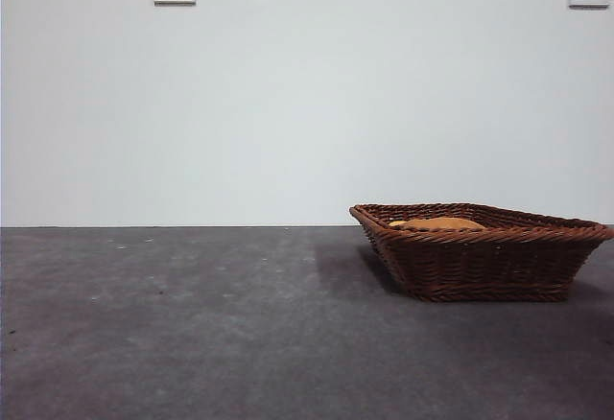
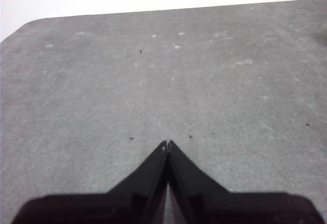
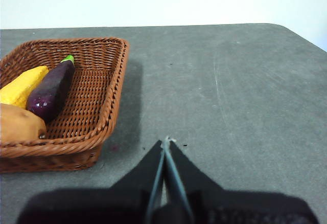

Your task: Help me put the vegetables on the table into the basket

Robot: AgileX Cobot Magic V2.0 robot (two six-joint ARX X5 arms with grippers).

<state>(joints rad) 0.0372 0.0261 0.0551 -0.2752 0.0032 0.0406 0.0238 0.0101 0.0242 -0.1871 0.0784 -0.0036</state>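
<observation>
while both grippers' jaws meet, the grey table [image 1: 192, 324] fronts a white wall [image 1: 307, 104].

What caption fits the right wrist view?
Potato, eggplant and corn lie in the basket; right tool shut above table.

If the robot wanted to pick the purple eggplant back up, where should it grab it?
Probably across its slim middle, coming from above. The eggplant lies flat in the basket, with the corn cob tight along one side and the potato at its fat end, so sideways access looks blocked.
</observation>
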